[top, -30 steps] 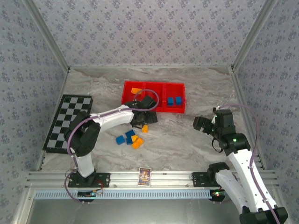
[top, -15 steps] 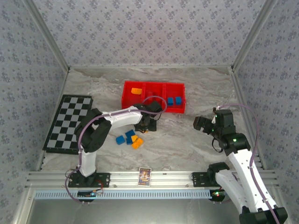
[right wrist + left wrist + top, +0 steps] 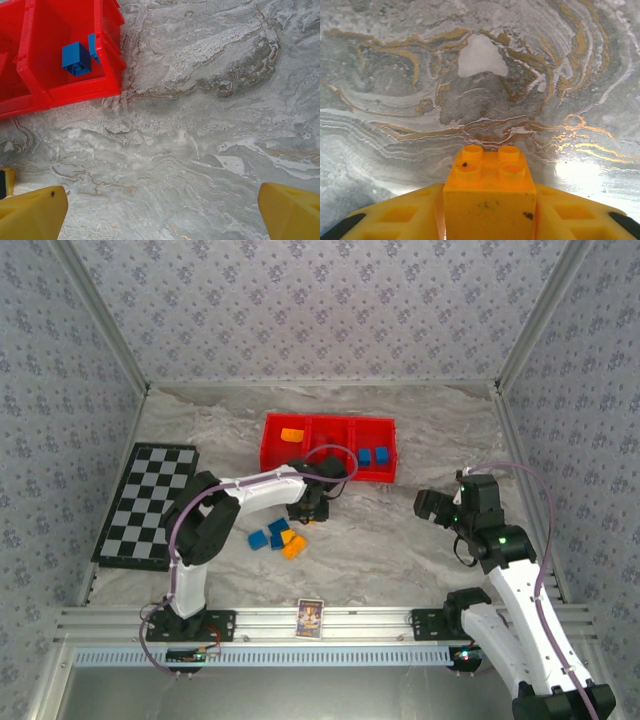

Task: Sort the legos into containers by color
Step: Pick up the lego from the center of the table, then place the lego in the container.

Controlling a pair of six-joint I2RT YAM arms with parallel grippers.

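Just near of red tray (image 3: 275, 462), mid surface (image 3: 400, 550) | L fingers (image 3: 395, 220) clamp orange lego (image 3: 490, 200) | R fingers (image 3: 30, 212) wide, empty, right side | done: orange brick (image 3: 291, 434) in left compartment, blue bricks (image 3: 372, 455) in right | left: loose blue+orange cluster (image 3: 278, 535) | prog: early

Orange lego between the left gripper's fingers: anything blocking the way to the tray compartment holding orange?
Nothing visible. Only bare table lies between the orange lego in the left gripper and the left compartment of the red tray; its near wall has to be cleared.
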